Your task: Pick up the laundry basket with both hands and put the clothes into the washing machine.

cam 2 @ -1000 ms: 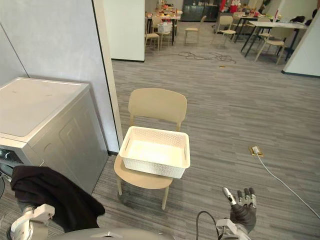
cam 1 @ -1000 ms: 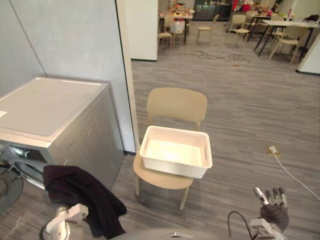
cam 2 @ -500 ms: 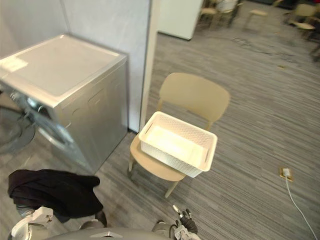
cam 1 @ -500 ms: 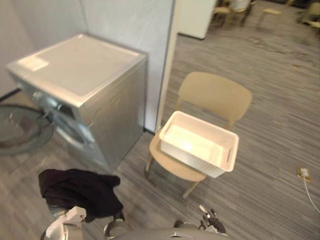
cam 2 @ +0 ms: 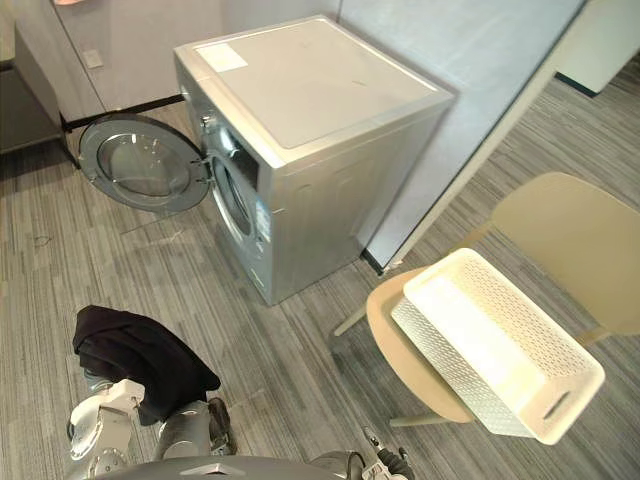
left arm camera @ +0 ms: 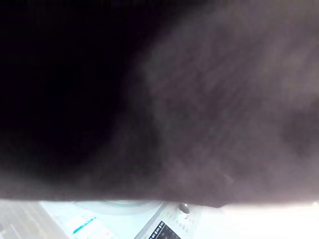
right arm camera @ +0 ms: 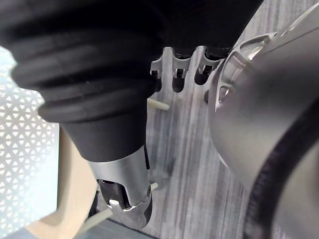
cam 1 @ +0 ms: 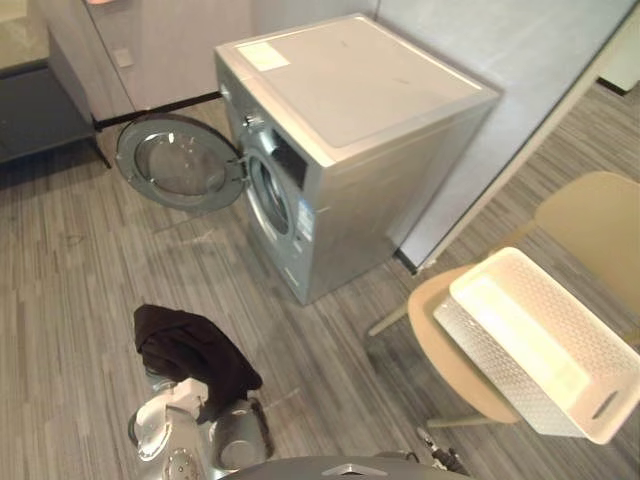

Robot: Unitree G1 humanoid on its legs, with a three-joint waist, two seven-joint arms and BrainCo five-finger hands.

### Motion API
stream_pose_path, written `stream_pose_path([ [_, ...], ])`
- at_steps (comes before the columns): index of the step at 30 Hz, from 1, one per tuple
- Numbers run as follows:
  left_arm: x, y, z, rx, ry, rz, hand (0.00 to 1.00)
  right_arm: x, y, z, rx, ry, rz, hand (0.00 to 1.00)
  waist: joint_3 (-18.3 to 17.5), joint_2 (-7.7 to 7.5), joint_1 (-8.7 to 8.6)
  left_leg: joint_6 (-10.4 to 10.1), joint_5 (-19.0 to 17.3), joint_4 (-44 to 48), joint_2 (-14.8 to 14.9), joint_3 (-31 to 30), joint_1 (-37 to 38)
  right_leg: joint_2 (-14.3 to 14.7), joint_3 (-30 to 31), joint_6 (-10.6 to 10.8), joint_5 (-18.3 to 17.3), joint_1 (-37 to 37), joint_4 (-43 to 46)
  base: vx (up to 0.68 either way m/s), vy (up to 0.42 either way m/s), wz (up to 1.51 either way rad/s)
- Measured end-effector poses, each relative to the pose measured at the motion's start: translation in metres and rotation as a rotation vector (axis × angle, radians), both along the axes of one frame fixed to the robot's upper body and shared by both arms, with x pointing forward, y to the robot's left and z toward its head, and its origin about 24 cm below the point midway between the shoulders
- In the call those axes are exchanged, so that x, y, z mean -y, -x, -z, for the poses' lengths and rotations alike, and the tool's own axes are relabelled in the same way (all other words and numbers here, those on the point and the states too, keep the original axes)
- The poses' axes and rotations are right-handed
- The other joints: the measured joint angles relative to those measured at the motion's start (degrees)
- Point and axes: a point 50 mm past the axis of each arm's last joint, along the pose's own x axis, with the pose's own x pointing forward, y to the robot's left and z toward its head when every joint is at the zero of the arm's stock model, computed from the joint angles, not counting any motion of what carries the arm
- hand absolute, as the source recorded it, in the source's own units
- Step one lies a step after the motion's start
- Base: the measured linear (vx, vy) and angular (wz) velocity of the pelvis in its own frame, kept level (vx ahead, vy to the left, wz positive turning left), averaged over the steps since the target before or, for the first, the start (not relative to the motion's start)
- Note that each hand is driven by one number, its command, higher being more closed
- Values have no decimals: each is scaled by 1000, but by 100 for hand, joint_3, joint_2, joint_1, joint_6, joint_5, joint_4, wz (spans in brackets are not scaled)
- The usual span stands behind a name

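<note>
A dark garment (cam 1: 195, 350) hangs in a heap over the end of my left arm (cam 1: 150, 440), low at the left; in the left wrist view the same cloth (left arm camera: 149, 99) covers almost everything. The silver washing machine (cam 2: 300, 130) stands ahead with its round door (cam 2: 140, 165) swung open to the left. Its control panel (left arm camera: 169, 226) peeks out below the cloth. The white lattice laundry basket (cam 1: 540, 355) rests empty on a beige chair at the right. My right hand (right arm camera: 124, 194) hangs low beside the chair, open and holding nothing, its fingers (cam 2: 385, 462) at the bottom edge.
The beige chair (cam 2: 580, 240) with the basket stands right of the machine, beside the end of a grey partition wall (cam 1: 520, 60). A dark low cabinet (cam 1: 40, 100) sits at the far left. Striped grey floor (cam 1: 90, 250) lies between me and the open door.
The camera has swung left, so the machine's front and open door now show and the chair has slid to the right. The garment stays on my left arm.
</note>
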Motion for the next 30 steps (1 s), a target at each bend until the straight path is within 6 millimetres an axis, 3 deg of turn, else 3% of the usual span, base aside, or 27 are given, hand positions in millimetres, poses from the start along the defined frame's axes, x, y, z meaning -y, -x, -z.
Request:
stream_pose_path([
  [1, 0, 0, 0, -1, 1, -1, 100, 1, -1, -1, 2, 4, 12, 0, -3, 3, -5, 46, -158, 122, -25, 90, 5, -88, 22, -103, 87, 23, 2, 94, 425, 0],
  [2, 2, 0, 0, 0, 7, 0, 100, 7, -4, -3, 20, 20, 45, 0, -26, 49, -54, 173, -401, 242, -233, 134, 39, -314, 136, -383, 562, 2, 97, 102, 356, -1],
  [3, 2, 0, 0, 1, 8, 2, 100, 9, -6, -5, 36, 24, 62, 0, -55, 75, -56, 212, -473, 223, -327, 184, 83, -440, 191, -620, 771, -84, 171, 149, 468, -8],
  [4, 4, -1, 0, 4, 10, 10, 100, 12, -13, -8, 63, 36, 71, 0, -81, 132, -57, 277, -538, 138, -464, 234, 164, -608, 243, -1116, 1031, -264, 374, 142, 484, -15],
  [5, 5, -3, -1, 8, 9, 11, 100, 14, -21, -12, 94, 42, 76, 0, -75, 200, -99, 349, -554, -45, -614, 263, 298, -655, 718, -1515, 899, -591, 917, 174, 543, -9],
  [7, 8, -5, -2, 9, 12, 19, 100, 5, -37, -15, 149, 10, 92, 0, -77, 239, -177, 553, -346, -713, -975, 244, 689, -265, 1703, -1307, -46, -1096, 2135, 147, 397, 21],
  [8, 14, -8, -2, 13, 18, 42, 100, -2, -42, -14, 166, -12, 92, 0, -100, 270, -243, 557, -71, -1428, -1301, 149, 1038, 306, 2354, -1127, -771, -1406, 2884, 151, 317, 59],
  [9, 20, -11, -2, 16, 23, 69, 100, -2, -43, -15, 187, -26, 99, 0, -136, 270, -303, 227, 117, -2002, -1539, -14, 1327, 844, 2697, -1113, -1181, -1602, 3232, 246, 312, 109],
  [10, 22, -16, -6, 41, 2, 94, 100, -19, -44, -12, 212, -86, 112, 0, -185, -147, -412, 144, -537, -1308, -1473, 113, 1321, 1120, 2854, -1018, -1479, -2002, 3511, 230, 175, 99],
  [11, 25, -21, -9, 62, -2, 111, 100, -19, -45, -13, 221, -88, 112, 0, -180, -35, -438, 630, -551, -940, -1236, -74, 1224, 1208, 2854, -906, -1526, -2238, 3668, 231, 55, 81],
  [12, 30, -24, -9, 68, 4, 124, 100, -12, -44, -15, 239, -77, 134, 0, -218, 39, -438, 53, -449, -1097, -949, -250, 1332, 1377, 2835, -829, -1566, -2411, 3672, 232, -23, 34],
  [13, 33, -29, 2, 20, 20, 125, 100, -10, -42, -13, 233, -80, 161, 0, -145, -115, -390, 127, -447, -1279, -1233, -254, 1651, 1400, 2997, -789, -1685, -2526, 3232, 382, -25, 24],
  [15, 38, -26, 16, -43, 36, 141, 100, -10, -35, -11, 221, -87, 198, 0, -201, 39, -468, 62, -400, -1728, -1252, -349, 2038, 1807, 2591, -822, -1725, -2685, 2429, 345, 8, 23],
  [18, 56, -34, 15, -36, 45, 223, 100, -10, -9, -4, 152, -94, 252, 0, -302, 102, -663, -53, -323, -2366, -1304, -775, 2458, 2155, 2470, -876, -1202, -2826, 1133, 391, -31, 75],
  [20, 69, -32, 18, -55, 52, 278, 100, -8, 23, 2, 69, -99, 316, 0, -519, 166, -880, -296, -458, -2507, -1246, -1114, 2905, 2329, 2699, -1189, -720, -2718, 1136, 638, -133, 93],
  [21, 75, -31, 19, -64, 57, 306, 100, -7, 30, 3, 53, -93, 341, 0, -597, 257, -917, -370, -498, -2189, -1065, -1157, 2914, 2353, 2624, -1238, -860, -2561, 1250, 658, -148, 52],
  [23, 78, -32, 17, -54, 56, 326, 100, -5, 34, 3, 46, -94, 360, 0, -584, 326, -922, -548, -305, -610, -752, -1113, 2490, 2432, 2614, -1261, -1169, -2162, 1240, 619, -159, -2],
  [24, 76, -32, 14, -37, 55, 326, 100, 0, 32, 1, 54, -78, 380, 0, -510, 466, -878, -526, 535, 1393, -348, -1326, 1775, 2649, 2712, -1319, -1299, -1640, 982, 576, -127, -30],
  [25, 75, -31, 13, -33, 56, 319, 100, 2, 31, -1, 59, -69, 385, 0, -495, 487, -825, -551, 866, 2104, -220, -1480, 1469, 2762, 2806, -1320, -1343, -1460, 867, 557, -86, -62],
  [26, 71, -30, 12, -25, 56, 302, 100, 4, 27, -3, 76, -60, 383, 0, -471, 552, -718, -549, 980, 2950, -93, -1648, 1146, 2892, 2984, -1327, -1391, -1173, 724, 496, -14, -99],
  [27, 65, -26, 12, -31, 55, 277, 100, 4, 20, -5, 100, -55, 370, 0, -461, 559, -611, -406, 929, 3578, -56, -1773, 790, 2983, 3303, -1336, -1401, -774, 485, 557, -9, -133],
  [28, 58, -20, 13, -39, 52, 247, 100, 3, 11, -7, 125, -56, 344, 0, -455, 519, -545, -214, 808, 3708, -7, -1789, 467, 2977, 3592, -1330, -1397, -455, 254, 525, 2, -126],
  [30, 49, -15, 14, -45, 46, 207, 100, -1, -2, -9, 154, -63, 308, 0, -457, 471, -444, -76, 628, 3268, 287, -1706, 23, 2945, 4087, -1327, -1397, -168, 22, 326, 80, -128],
])
